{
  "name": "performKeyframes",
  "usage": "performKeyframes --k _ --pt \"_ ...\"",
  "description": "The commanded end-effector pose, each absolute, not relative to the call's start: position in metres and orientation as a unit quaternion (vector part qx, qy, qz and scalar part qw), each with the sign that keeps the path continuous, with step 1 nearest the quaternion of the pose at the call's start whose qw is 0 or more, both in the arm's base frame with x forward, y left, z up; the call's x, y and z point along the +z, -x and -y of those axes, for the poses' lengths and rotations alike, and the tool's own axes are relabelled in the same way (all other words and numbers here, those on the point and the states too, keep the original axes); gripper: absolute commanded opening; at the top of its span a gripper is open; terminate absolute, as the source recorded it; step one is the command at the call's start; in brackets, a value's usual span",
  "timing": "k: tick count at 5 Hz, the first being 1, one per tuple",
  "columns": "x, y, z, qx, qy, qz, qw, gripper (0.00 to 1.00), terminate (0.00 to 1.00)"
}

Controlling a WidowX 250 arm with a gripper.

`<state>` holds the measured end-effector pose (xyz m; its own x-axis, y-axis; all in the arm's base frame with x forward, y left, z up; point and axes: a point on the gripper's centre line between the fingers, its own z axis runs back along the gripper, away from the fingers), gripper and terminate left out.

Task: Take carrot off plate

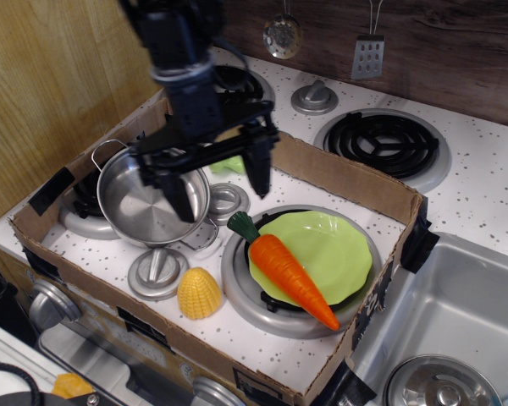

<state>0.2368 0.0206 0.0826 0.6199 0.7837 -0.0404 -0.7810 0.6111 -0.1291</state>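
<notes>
The orange carrot (289, 277) with its dark green stem cap lies slantwise across the front left of the lime-green plate (334, 245), its tip over the plate's front rim. The plate sits on the front right burner inside a cardboard box. My gripper (218, 186) hangs above the box, up and left of the carrot's stem, apart from it. Its two black fingers (257, 169) stand wide apart and hold nothing.
A steel pot (150, 201) with handles sits on the front left burner. A yellow toy corn (199, 293) lies at the box's front. A green piece (229, 162) is partly hidden behind my gripper. Cardboard walls (347, 178) ring the area. A sink (457, 338) is at the right.
</notes>
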Motion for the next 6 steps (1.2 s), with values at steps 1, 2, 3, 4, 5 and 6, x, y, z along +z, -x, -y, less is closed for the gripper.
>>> performKeyframes --k 1,2,3,4,5,6 --pt "0.061 -0.243 -0.010 0.495 0.037 0.101 0.862 1.00 0.00" --pt "0.053 -0.244 -0.008 0.506 0.040 0.097 0.856 1.00 0.00" --pt "0.052 -0.250 -0.006 0.508 0.033 0.091 0.856 1.00 0.00" --pt "0.045 -0.251 -0.003 0.511 0.015 0.075 0.856 1.00 0.00" --pt "0.042 -0.248 -0.003 0.513 0.010 0.062 0.856 1.00 0.00" --pt "0.038 -0.245 0.000 0.521 0.013 0.065 0.851 1.00 0.00"
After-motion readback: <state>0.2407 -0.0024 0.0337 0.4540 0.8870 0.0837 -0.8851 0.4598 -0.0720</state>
